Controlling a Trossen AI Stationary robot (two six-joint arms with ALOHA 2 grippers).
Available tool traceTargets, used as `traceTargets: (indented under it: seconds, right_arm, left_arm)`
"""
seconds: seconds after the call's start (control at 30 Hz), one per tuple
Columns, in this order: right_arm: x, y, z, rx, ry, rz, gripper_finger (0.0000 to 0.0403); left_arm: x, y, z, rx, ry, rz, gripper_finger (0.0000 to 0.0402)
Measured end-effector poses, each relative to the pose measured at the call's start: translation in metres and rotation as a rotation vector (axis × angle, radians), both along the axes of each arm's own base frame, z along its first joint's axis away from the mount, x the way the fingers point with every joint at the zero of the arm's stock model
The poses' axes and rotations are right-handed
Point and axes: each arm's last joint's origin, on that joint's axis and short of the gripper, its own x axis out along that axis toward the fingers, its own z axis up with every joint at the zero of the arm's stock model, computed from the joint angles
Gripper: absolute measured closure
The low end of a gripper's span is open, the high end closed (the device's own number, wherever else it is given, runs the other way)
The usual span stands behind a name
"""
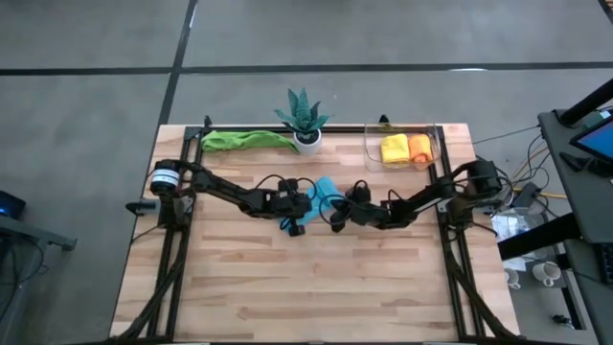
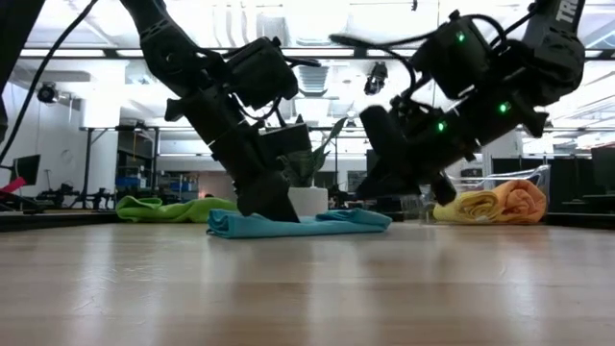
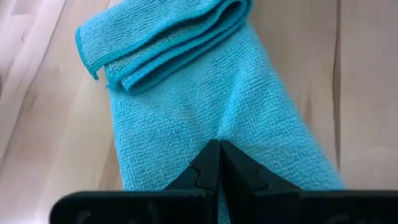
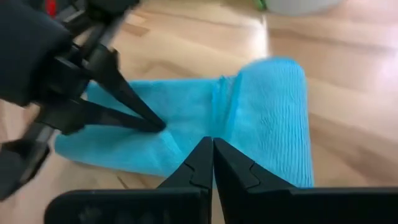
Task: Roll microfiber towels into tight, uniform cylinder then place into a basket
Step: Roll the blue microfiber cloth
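The front half of the wooden table (image 1: pixel 316 287) is bare. In the middle lies the light blue towel (image 1: pixel 324 193), one end folded over. Both arms bend low to it. The left gripper (image 3: pixel 219 149) presses on the cloth and the right gripper (image 4: pixel 211 146) hovers just over it, both with fingers clenched tight. Farther back, the clear basket (image 1: pixel 431 134) holds a yellow towel (image 1: pixel 395 149) and an orange towel (image 1: pixel 420 147). The high and low views show a green towel (image 1: pixel 244 140) by the back edge.

We see a light blue towel (image 1: pixel 324 192), green towel (image 1: pixel 244 140), yellow (image 1: pixel 394 149) and orange (image 1: pixel 420 147) rolls, black arms.
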Motion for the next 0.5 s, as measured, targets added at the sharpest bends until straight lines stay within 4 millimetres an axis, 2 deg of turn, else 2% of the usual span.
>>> traceTargets:
  seconds: [0.2,0.3,0.5]
  right_arm:
    - [-0.004,0.000,0.021,-0.084,0.021,0.051,0.0394]
    - [-0.011,-0.004,0.024,-0.091,0.087,0.045,0.0391]
    - [-0.019,-0.008,0.028,-0.077,0.156,0.036,0.0345]
  left_arm:
    - [-0.002,0.000,-0.002,0.075,0.063,-0.088,0.0402]
    - [-0.004,0.000,-0.004,0.110,0.094,-0.161,0.0402]
    - [-0.014,-0.007,-0.014,0.165,0.198,-0.345,0.0401]
